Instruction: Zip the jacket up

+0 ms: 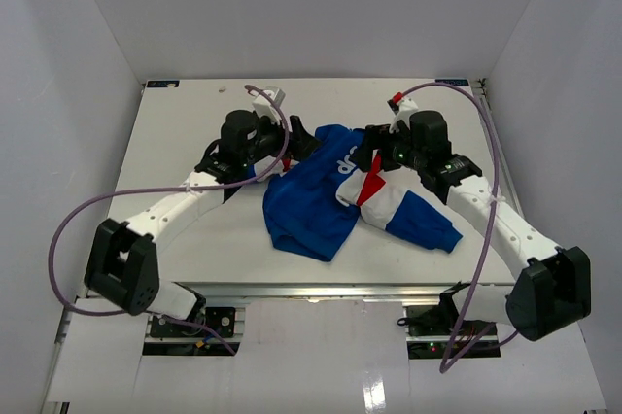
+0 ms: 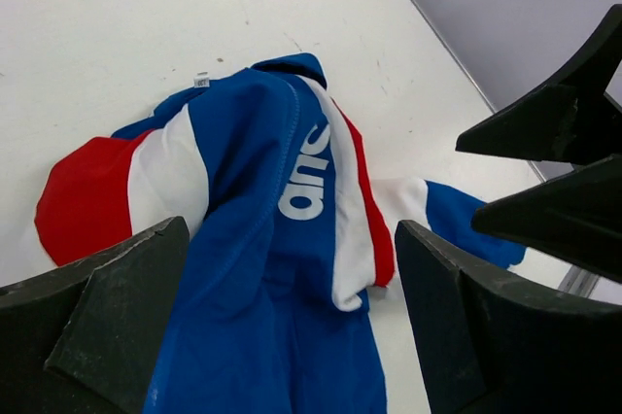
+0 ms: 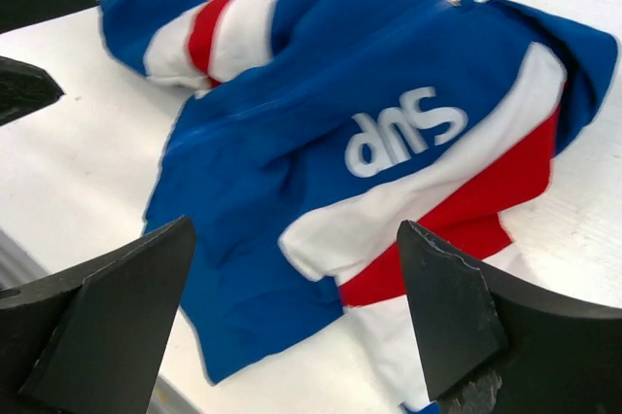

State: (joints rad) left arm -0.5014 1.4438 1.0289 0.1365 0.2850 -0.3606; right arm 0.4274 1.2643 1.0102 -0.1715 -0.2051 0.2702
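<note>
The jacket [image 1: 316, 202] lies crumpled in the middle of the white table [image 1: 185, 122], royal blue with white and red panels and white lettering [image 3: 403, 130]. My left gripper [image 1: 299, 145] hovers at its upper left edge, and my right gripper [image 1: 373, 158] is at its upper right, by the red and white panel. In the left wrist view the left gripper [image 2: 292, 322] stands open above blue fabric [image 2: 262, 268], gripping nothing. The right gripper [image 3: 292, 312] is open too, over a white and red panel [image 3: 408, 215]. The zipper is not clearly visible.
Purple cables [image 1: 66, 229] [image 1: 493, 176] loop beside each arm. White walls close in the table on the left, the far side and the right. The other arm's black fingers [image 2: 559, 176] [image 3: 29, 35] show at the edge of each wrist view.
</note>
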